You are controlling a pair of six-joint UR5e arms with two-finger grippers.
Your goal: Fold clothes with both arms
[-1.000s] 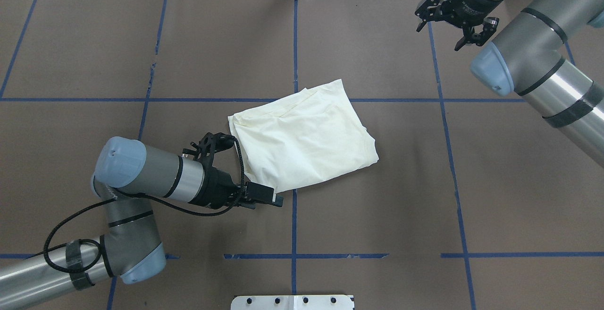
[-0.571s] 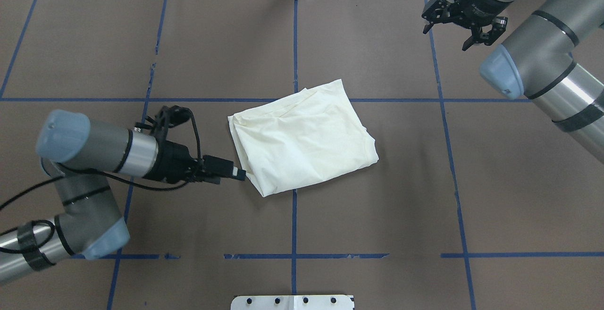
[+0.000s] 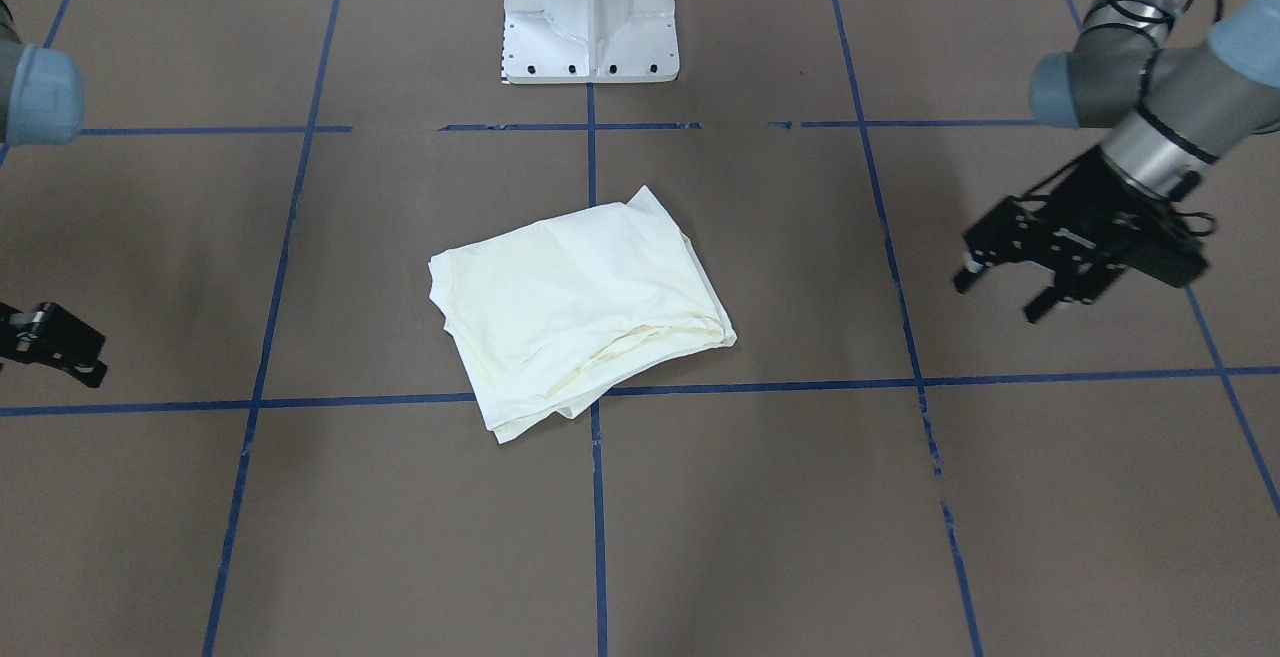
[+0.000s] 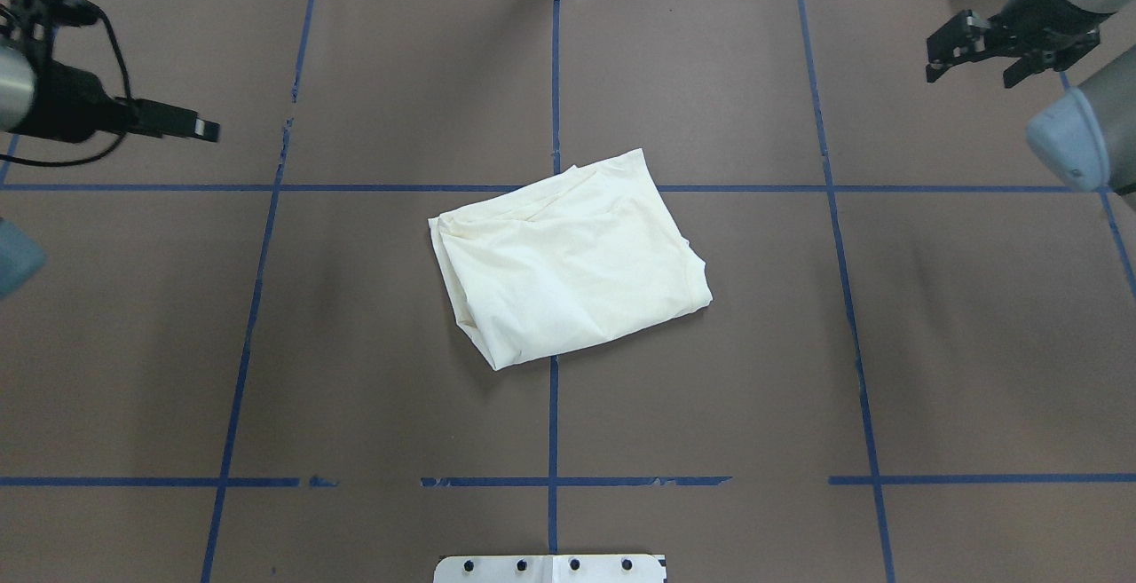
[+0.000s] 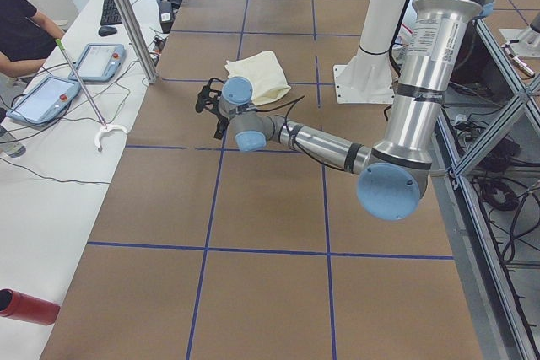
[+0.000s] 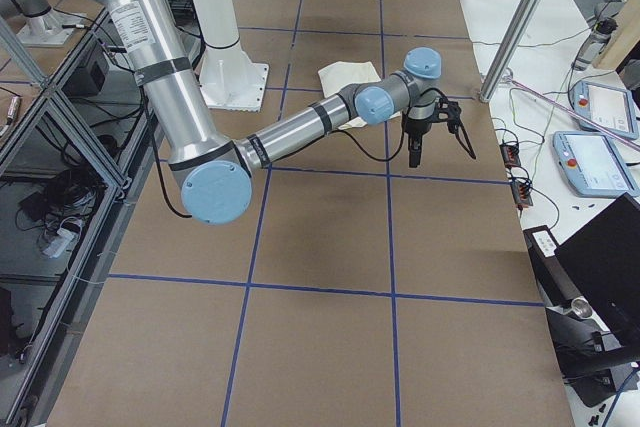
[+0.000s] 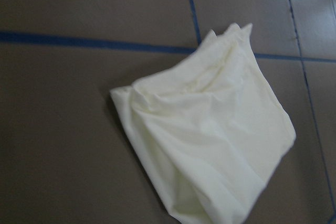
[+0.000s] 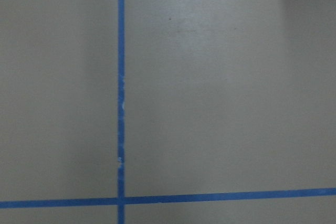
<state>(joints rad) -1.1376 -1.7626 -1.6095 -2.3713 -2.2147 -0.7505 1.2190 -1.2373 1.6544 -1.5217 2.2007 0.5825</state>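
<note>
Both arms out wide! My left pincer (image 3: 995, 302) hangs spread at the front view's right, my right pincer (image 4: 969, 79) spread in the overhead's upper right. The folded cream fabric shirt (image 4: 568, 263) lies centre-frame on the brown blue-taped counter (image 4: 355, 361).

Broad flat table (image 4: 710, 370) under a matte brown covering, marked off into large squares by thin blue tape lines (image 4: 552, 423). Directly on it, well apart from the left gripper (image 4: 206, 129) and the right gripper (image 4: 972, 77), roughly midway between the two: a folded cream fabric shirt (image 4: 568, 263), plain side up, rumpled, lying over a crossing of tape lines. Farther toward the robot than both grippers, flat on the covering, a white metal pedestal base plate (image 3: 590, 27) with a row of dark holes.
</note>
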